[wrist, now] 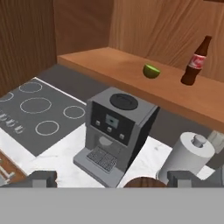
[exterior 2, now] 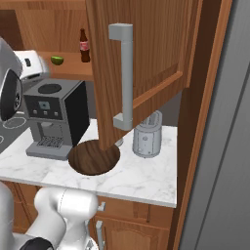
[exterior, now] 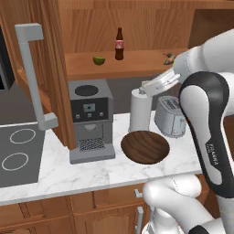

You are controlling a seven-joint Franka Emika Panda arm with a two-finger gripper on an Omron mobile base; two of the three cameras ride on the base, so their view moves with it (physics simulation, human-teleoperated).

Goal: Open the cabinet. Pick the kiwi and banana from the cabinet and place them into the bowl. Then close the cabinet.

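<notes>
On the cabinet point(exterior: 59, 87) shelf the kiwi point(exterior: 99, 60) lies left of the bottle point(exterior: 119, 44), so the wide-open, empty gripper point(wrist: 111, 179) should rise, centre over it and close gently.

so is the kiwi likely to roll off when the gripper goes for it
Probably somewhat: the kiwi looks small and roundish, lying loose on the flat shelf of the cabinet, so a nudge could roll it. The bottle standing close beside it looks tall and narrow, so it might tip if bumped.
</notes>
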